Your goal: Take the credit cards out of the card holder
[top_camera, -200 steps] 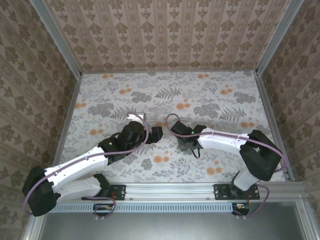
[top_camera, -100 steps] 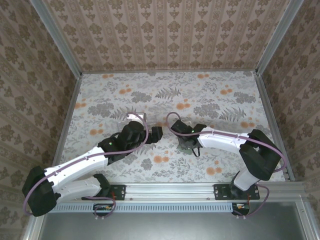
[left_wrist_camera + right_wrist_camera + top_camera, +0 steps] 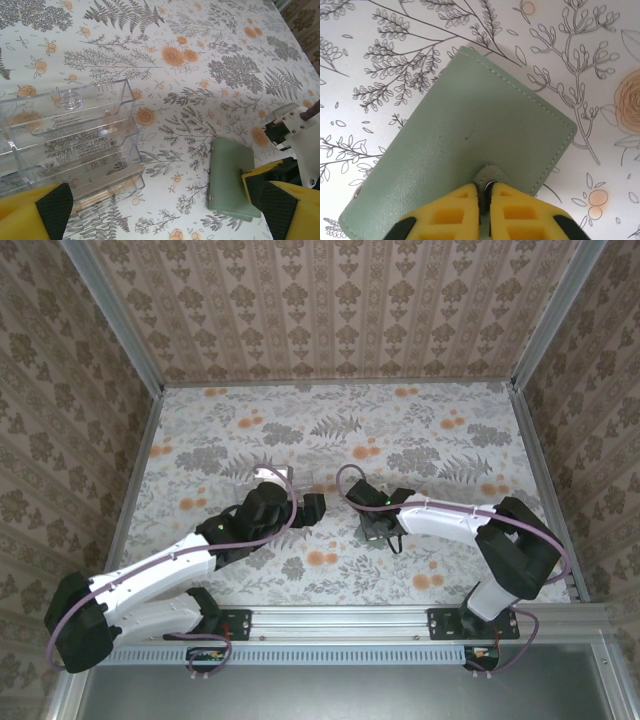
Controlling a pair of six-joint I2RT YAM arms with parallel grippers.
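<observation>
The card holder [image 3: 470,150] lies closed on the floral table, grey-green side up. Its small snap tab [image 3: 489,176] is pinched between the yellow fingertips of my right gripper [image 3: 484,189], which is shut on it. The credit cards are hidden. In the left wrist view the card holder [image 3: 227,177] lies at lower right, with my left gripper [image 3: 162,210] open and hovering over the bare table between the holder and a clear case. From above, the left gripper [image 3: 305,503] sits just left of the right gripper [image 3: 373,530].
A clear plastic case [image 3: 70,132] with a stack of thin sheets inside stands left of the left gripper, seen from above as the clear case [image 3: 290,478]. The white right arm [image 3: 295,125] reaches in at the right. Metal rails [image 3: 540,470] and patterned walls border the table.
The right gripper's jaws have closed onto the card holder's snap tab, and that wrist has shifted slightly. The left arm has not moved.
</observation>
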